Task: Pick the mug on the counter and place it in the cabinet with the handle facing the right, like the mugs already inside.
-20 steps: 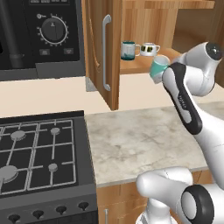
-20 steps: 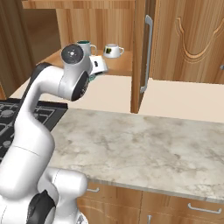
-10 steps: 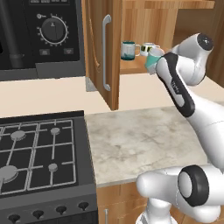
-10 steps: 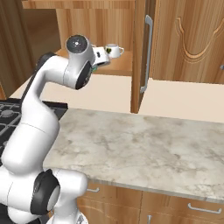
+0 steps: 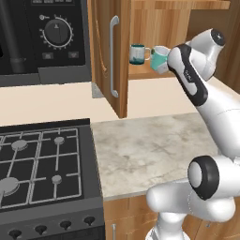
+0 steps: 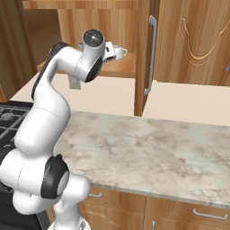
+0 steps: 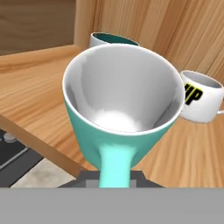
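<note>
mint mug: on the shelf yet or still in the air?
In the air. The small light teal mug is gripped by its handle in the gripper, above the front edge of the light wooden cabinet shelf, not resting on it.

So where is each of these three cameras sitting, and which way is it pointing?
Left base view: behind the arm's left, facing stove, counter and open cabinet; arm at right.
Right base view: behind its right, facing counter and cabinet; arm at left.
Hand view: on the hand, looking into the held mug toward the shelf.
Left base and hand views share the mint mug.
</note>
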{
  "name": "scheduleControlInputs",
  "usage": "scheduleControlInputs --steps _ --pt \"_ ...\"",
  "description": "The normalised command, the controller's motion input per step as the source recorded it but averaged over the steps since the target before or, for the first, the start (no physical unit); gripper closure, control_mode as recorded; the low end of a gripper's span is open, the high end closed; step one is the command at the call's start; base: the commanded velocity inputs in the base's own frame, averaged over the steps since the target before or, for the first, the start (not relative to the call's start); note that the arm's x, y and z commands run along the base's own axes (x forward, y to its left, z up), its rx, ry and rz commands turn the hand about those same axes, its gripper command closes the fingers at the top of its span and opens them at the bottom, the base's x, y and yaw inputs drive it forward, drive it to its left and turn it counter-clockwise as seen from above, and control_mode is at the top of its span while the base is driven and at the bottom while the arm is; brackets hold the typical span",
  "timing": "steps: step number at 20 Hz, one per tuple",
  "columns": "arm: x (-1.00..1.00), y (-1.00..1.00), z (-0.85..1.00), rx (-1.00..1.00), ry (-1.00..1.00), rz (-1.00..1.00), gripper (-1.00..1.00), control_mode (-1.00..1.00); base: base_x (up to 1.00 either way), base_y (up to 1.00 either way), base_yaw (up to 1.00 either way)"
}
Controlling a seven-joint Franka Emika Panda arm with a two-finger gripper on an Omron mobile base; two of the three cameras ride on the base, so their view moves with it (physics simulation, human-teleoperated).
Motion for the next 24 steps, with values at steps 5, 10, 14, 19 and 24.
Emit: scheduleControlInputs --steps 5,10,14,19,24 --pt "0.28 0.00 -0.02 0.00 0.03 0.15 1.00 -1.00 0.00 0.00 0.00" --pt "0.34 0.00 -0.10 -0.01 0.06 0.13 1.00 -1.00 0.00 0.00 0.00" --pt "0.26 0.04 -0.11 -0.03 0.07 0.13 1.00 -1.00 0.00 0.00 0.00" --pt "0.26 0.07 -0.13 -0.05 0.06 0.12 1.00 -1.00 0.00 0.00 0.00" --pt "0.16 0.12 -0.23 -0.08 0.03 0.11 1.00 -1.00 0.00 0.00 0.00"
